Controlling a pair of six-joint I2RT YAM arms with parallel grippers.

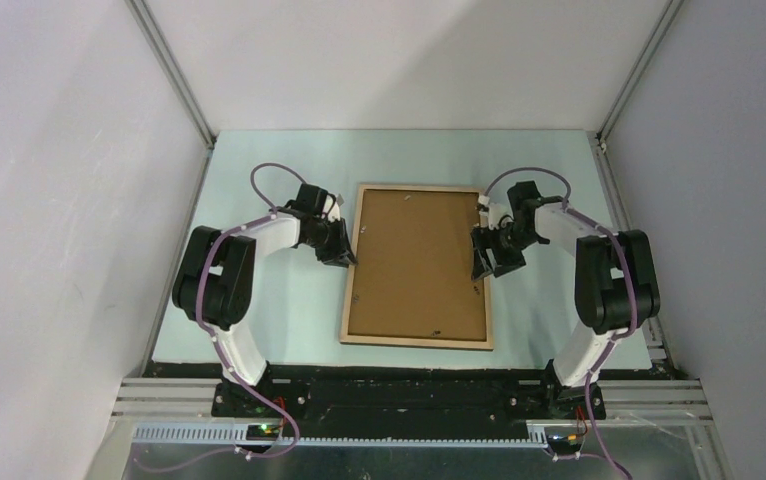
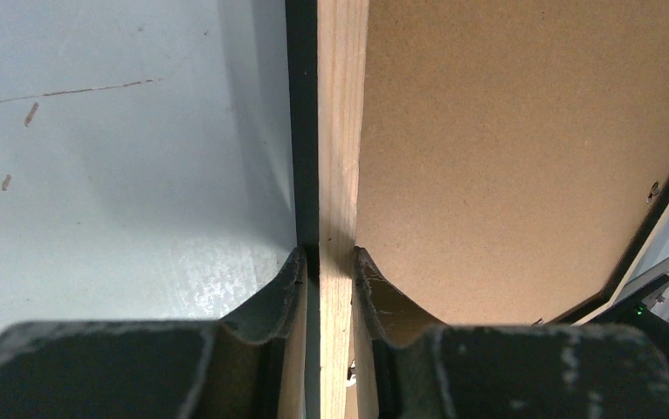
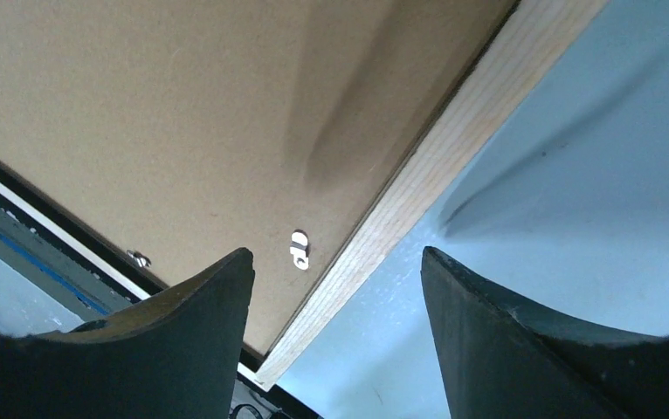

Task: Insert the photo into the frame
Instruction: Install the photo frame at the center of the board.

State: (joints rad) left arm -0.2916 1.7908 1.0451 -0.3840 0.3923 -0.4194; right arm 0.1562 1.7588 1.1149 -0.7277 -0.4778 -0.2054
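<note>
Frame point(image 1: 415, 344): lies flat, light-wood back side up, long sides running away from the arm bases.
Backing panel point(image 1: 417, 262): plain brown hardboard that fills the frame's opening, inside the wooden rails.
Table point(image 1: 289, 310): pale green surface that shows on every side of the frame.
Left gripper point(image 2: 329, 262): at the frame's left rail, about halfway along it. It is narrowed onto the rail, one finger against the outer black edge and the other on the inner side by the panel.
Right gripper point(image 3: 335, 262): at the frame's right rail, about halfway along it. Its pincer stands wide and holds nothing. One finger is over the panel and the other over the table outside the frame, with the rail running between them.
Clip point(image 3: 300, 250): small white tab on the panel, just inside the right rail and near the right gripper's inner finger.
</note>
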